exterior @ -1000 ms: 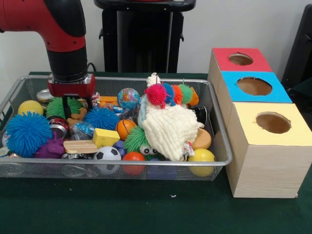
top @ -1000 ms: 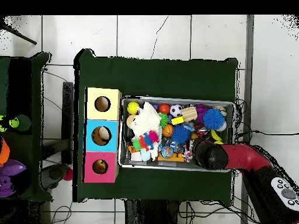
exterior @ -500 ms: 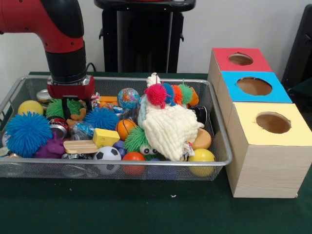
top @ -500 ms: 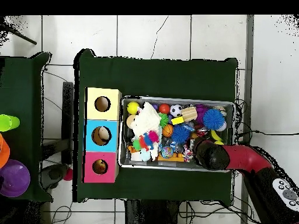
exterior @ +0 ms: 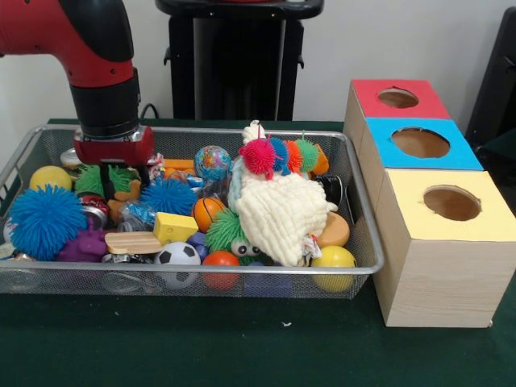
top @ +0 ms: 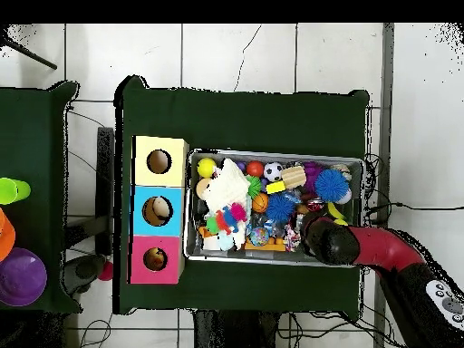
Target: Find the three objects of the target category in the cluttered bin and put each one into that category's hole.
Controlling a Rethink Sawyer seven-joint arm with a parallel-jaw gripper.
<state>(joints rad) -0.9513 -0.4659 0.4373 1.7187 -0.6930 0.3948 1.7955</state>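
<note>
Upper left of the front frame: our claw (exterior: 114,179) hangs low in the bin (exterior: 242,274), one dark finger showing beside the green puffer (exterior: 103,176), though we cannot tell whether it is spread or pinching. To do this well, we judge, we should centre over the hairy ball, clear of the can (exterior: 97,208), and squeeze gently. The hole (exterior: 397,97) waits at upper right.

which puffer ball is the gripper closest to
The green puffer ball, directly under the gripper; the two blue ones sit off to either side.
</note>
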